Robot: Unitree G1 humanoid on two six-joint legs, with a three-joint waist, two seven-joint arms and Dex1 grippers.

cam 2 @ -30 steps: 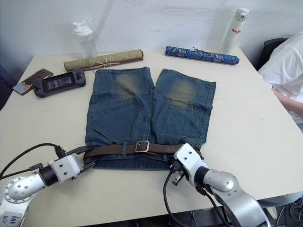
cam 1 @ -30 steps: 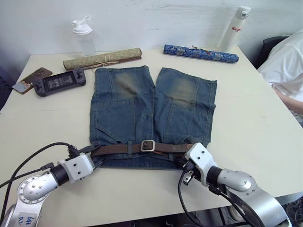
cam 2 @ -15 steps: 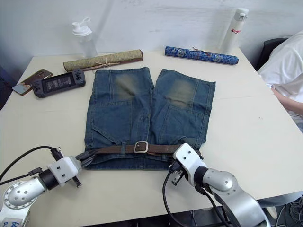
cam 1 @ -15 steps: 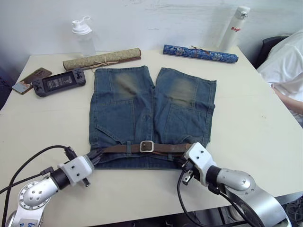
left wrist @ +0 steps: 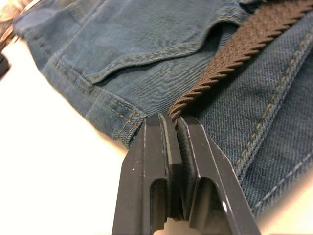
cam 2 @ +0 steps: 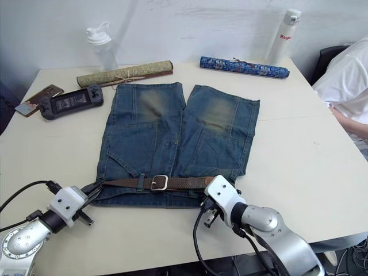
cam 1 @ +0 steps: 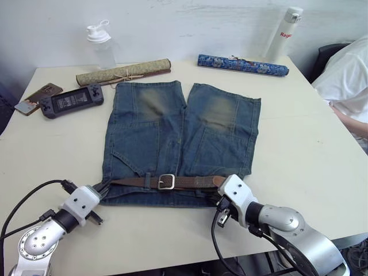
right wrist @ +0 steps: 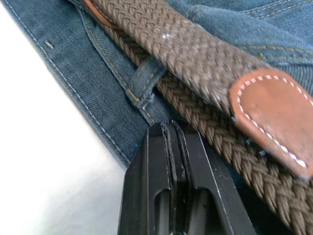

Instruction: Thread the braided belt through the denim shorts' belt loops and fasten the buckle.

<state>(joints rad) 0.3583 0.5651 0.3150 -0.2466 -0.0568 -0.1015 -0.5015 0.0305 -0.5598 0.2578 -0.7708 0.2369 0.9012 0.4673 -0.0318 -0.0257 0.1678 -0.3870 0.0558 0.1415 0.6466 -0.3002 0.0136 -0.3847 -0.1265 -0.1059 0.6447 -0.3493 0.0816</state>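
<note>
denim shorts [cam 1: 178, 138]: 1 | braided belt [cam 1: 172, 182]: 1 | buckle [cam 1: 166, 181]: 1

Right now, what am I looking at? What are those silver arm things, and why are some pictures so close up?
Those are a robot's two arms. Two pictures come from cameras on its head, looking down at a table. The two close-up ones come from small cameras on its wrists, looking along its black fingers.

On the table lie the denim shorts with the braided belt along the waistband, its silver buckle done up. The left gripper is shut on the belt at the corner of the shorts. The right gripper is shut at the waistband's edge, just under the belt, beside a belt loop and the belt's tan leather tip.

Further back are a game console, a phone, two bottles and two rolled cloth tubes. A person's white sleeve shows at the edge.
</note>
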